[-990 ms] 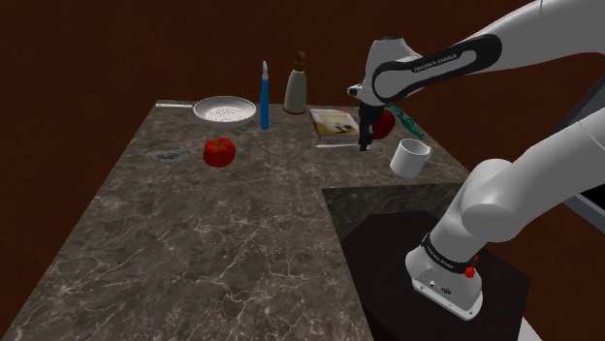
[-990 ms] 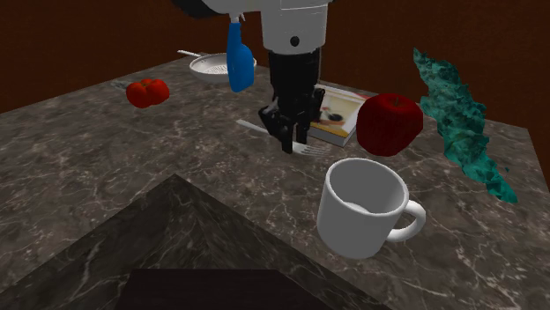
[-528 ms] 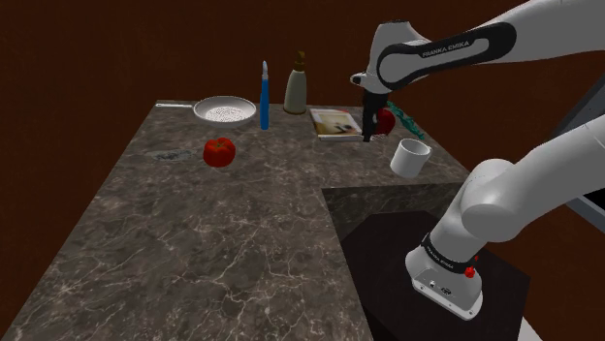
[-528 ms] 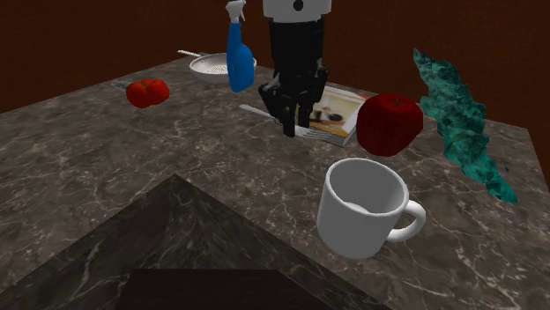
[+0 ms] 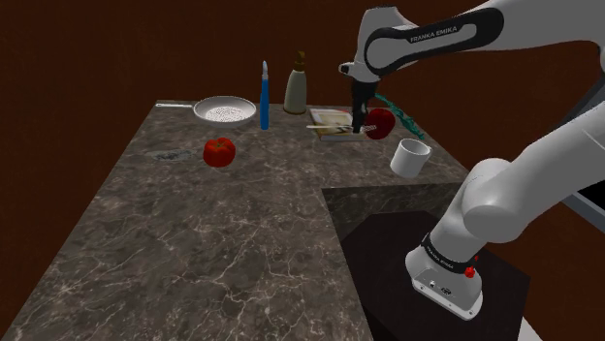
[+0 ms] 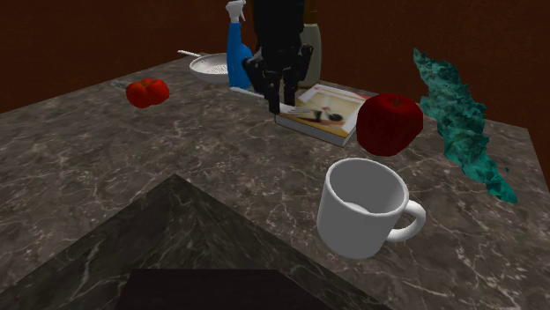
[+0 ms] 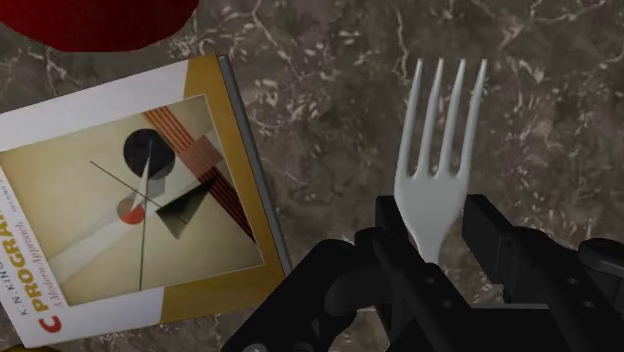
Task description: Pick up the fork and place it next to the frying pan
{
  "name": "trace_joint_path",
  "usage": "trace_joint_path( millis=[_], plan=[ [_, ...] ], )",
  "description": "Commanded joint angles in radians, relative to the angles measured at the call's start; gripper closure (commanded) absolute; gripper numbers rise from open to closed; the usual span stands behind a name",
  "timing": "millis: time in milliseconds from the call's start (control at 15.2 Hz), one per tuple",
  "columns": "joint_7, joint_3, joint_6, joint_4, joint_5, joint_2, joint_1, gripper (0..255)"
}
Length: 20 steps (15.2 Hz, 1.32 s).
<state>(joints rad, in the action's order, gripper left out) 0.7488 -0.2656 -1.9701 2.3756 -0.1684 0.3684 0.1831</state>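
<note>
From my station I see the black two-finger gripper (image 7: 437,238) clamped on the neck of a plain white fork (image 7: 436,165), its four tines pointing away from the hand. Under the tines is the dark veined marble countertop (image 5: 213,242), just beside the spine of a thin yellow-edged paperback book (image 7: 130,205) with an abstract cover. In the shoulder view the gripper (image 5: 361,120) hangs over that book's near edge, close to a glossy red apple (image 5: 385,122). A white ceramic mug (image 5: 412,155) stands nearer the stand. The pale round frying pan (image 5: 225,109) sits well apart, toward the shoulder view's left, beyond a slim blue spray bottle (image 5: 264,95). A red tomato (image 5: 219,151) lies in front of the pan.
</note>
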Motion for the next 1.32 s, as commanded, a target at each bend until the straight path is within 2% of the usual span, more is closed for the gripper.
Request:
trace_joint_path(
  millis=[0, 660, 1188, 1254],
  plan=[
    [-0.019, 0.013, -0.008, -0.047, 0.021, -0.059, 0.019, 255],
    [-0.099, 0.074, 0.027, -0.4, 0.116, -0.389, 0.093, 255],
    [-0.152, 0.111, 0.132, -0.791, 0.167, -0.681, 0.123, 255],
    [-0.152, 0.111, 0.119, -0.78, 0.167, -0.683, 0.123, 255]
  ],
)
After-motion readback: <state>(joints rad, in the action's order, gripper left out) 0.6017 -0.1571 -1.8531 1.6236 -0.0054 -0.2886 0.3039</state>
